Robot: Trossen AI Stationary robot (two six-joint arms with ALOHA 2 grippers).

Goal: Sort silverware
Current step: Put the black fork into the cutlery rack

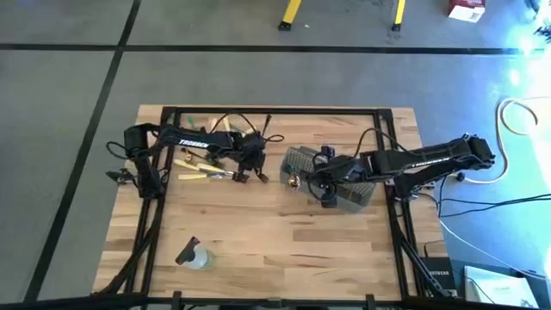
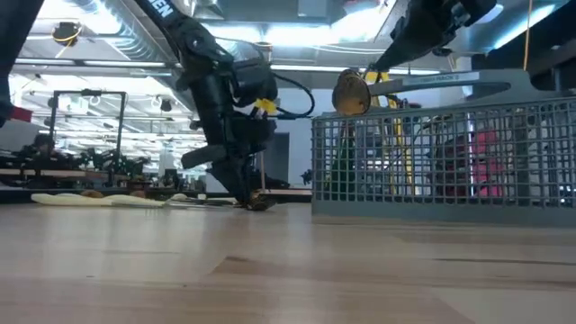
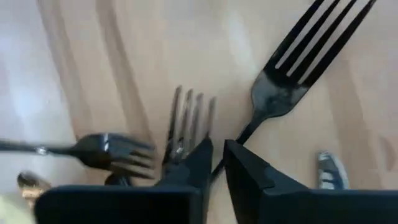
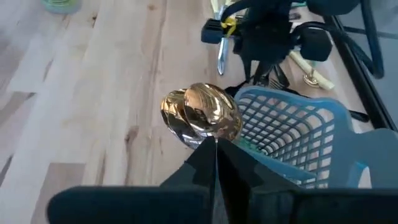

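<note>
The silverware lies at the table's far left: pale tan pieces [image 1: 196, 168] and dark forks. In the left wrist view I see a black fork [image 3: 297, 65], a silver fork [image 3: 186, 121] and another dark fork [image 3: 109, 151] flat on the wood. My left gripper [image 1: 250, 170] is down at the table, shut on the black fork. My right gripper [image 1: 312, 182] holds two gold spoons [image 4: 202, 117] above the left rim of the grey wire-mesh basket [image 1: 344, 185]. My left gripper pinches the black fork's thin handle [image 3: 241, 134] between its two fingertips, coming from above and pointing down. The fork's tines lie flat on the table. My right gripper pinches the two gold spoons just behind their bowls [image 4: 213, 138] between the shut fingers. The bowls stick out past the fingertips. The spoons are lifted clear, over the basket's left edge [image 2: 317, 126].
A small clear bottle [image 1: 195, 255] lies near the front left. The basket [image 2: 441, 162] stands right of centre. Black frame rails [image 1: 275, 110] run along the table's far edge and both sides. Bare wood spreads across the near half.
</note>
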